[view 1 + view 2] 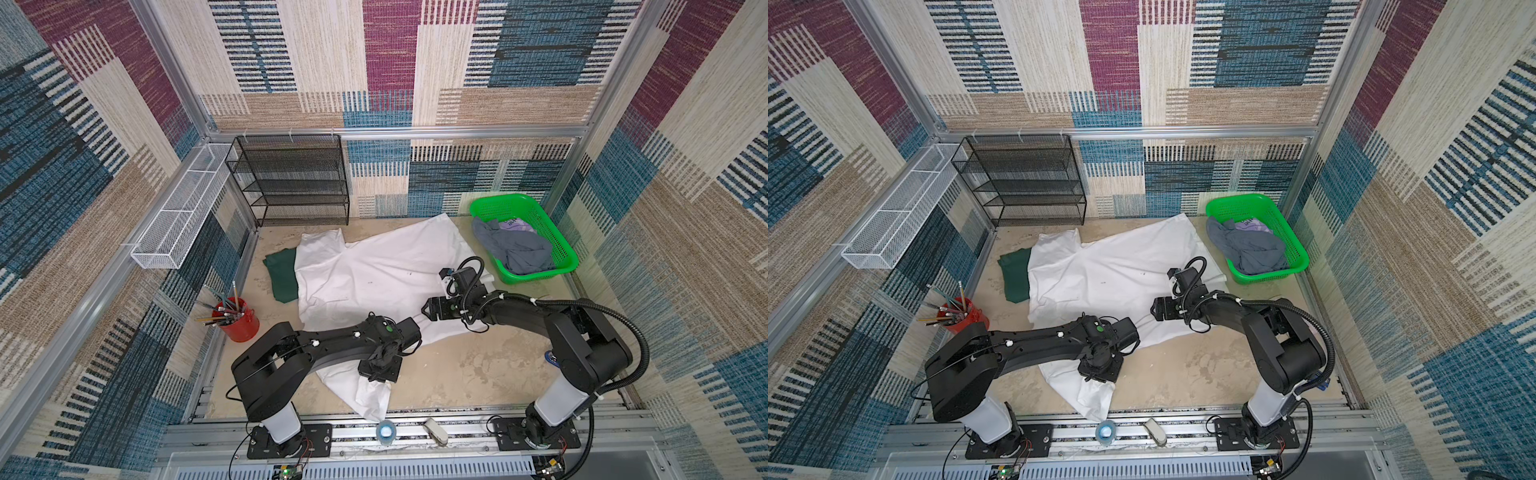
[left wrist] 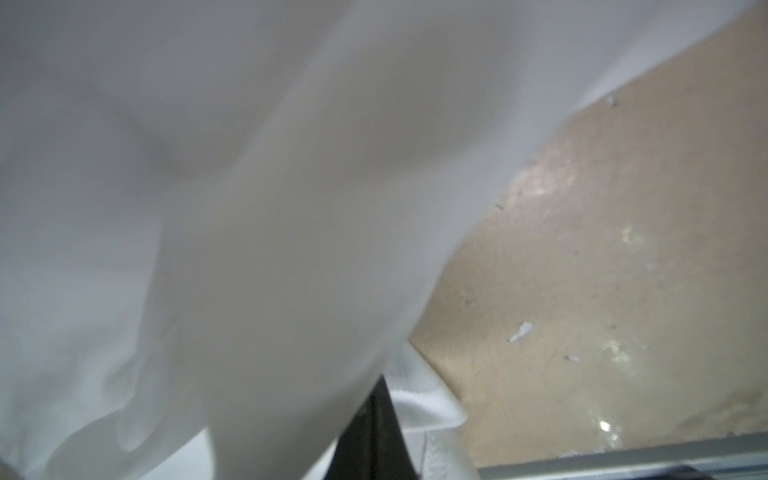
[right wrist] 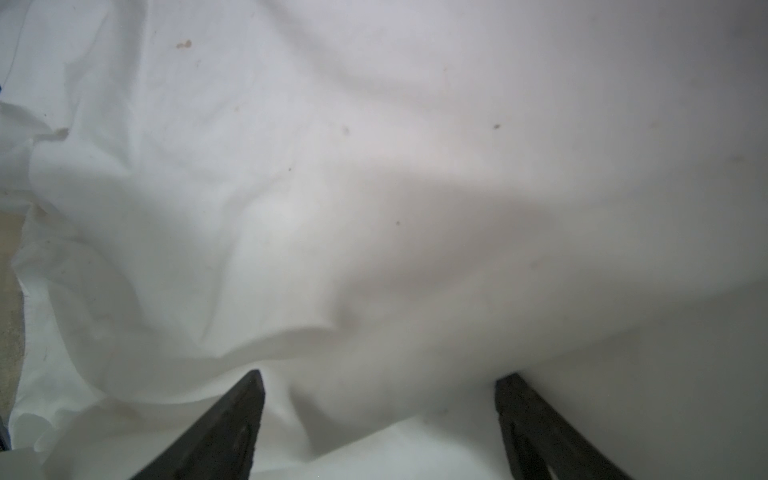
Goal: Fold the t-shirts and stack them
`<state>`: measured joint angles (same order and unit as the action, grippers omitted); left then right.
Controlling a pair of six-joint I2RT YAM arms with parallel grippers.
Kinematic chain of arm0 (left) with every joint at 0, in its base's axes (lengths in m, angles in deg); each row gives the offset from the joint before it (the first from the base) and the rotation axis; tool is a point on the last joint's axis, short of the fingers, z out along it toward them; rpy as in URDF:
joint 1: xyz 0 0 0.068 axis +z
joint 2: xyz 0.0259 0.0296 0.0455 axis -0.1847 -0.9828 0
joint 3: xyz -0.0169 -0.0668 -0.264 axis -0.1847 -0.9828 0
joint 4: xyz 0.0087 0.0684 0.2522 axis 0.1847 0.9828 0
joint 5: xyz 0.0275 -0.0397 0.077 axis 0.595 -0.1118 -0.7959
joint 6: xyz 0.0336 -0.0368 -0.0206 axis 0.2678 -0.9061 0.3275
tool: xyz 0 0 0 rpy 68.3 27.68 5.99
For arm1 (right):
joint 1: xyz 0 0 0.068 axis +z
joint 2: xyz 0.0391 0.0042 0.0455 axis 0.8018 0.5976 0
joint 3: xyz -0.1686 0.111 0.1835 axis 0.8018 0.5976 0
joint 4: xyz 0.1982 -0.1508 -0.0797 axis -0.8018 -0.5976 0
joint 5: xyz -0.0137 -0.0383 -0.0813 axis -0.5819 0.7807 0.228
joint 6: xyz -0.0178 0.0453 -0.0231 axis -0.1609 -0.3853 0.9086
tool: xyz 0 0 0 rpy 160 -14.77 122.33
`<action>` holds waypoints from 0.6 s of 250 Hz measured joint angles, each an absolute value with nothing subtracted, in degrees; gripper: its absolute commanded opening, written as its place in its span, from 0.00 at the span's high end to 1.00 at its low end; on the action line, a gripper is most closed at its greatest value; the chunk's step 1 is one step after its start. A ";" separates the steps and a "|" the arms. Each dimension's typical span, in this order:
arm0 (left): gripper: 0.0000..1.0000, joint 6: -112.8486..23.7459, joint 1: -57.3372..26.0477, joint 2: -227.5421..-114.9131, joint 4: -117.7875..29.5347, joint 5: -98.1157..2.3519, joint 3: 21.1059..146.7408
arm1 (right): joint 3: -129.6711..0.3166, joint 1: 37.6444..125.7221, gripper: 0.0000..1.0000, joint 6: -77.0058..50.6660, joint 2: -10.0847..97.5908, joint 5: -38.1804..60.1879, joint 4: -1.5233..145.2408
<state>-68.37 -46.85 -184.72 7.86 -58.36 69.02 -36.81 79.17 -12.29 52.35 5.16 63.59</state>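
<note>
Well, grey t-shirt (image 1: 515, 249) in green basket (image 1: 540, 275)

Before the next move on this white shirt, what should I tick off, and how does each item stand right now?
1. Left gripper shut on the white t-shirt: ok, cloth is bunched at its finger.
2. Right gripper holding cloth: not ok, jaws open above the shirt.
3. White t-shirt clear of the dark green t-shirt: not ok, it overlaps the green one's edge.
4. Grey t-shirt out of the green basket: not ok, crumpled inside.
5. Cloth free beneath the left arm: cannot tell, hidden.
</note>
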 measured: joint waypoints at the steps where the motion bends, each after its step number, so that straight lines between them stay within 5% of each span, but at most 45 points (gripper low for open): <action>1: 1.00 -68.37 -46.85 -184.70 7.86 -58.36 69.02 | -36.81 79.17 0.12 -12.29 52.35 5.16 63.59; 37: 1.00 -68.41 -46.89 -184.04 7.86 -58.36 68.76 | -36.83 79.17 0.12 -12.25 52.35 5.13 63.59; 63: 0.77 -68.43 -47.29 -183.17 7.80 -58.36 68.52 | -36.81 79.17 0.12 -12.09 52.33 5.13 63.57; 95: 0.65 -68.50 -48.36 -181.27 7.82 -58.27 67.21 | -36.81 79.17 0.12 -12.09 52.33 5.11 63.57; 150: 0.61 -68.48 -48.51 -181.42 7.62 -58.12 66.38 | -37.16 79.17 0.11 -12.07 52.46 5.00 63.17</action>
<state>-68.48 -48.51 -181.42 7.62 -58.12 66.38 -37.16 79.17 -12.07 52.46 5.00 63.17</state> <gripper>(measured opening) 0.389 0.884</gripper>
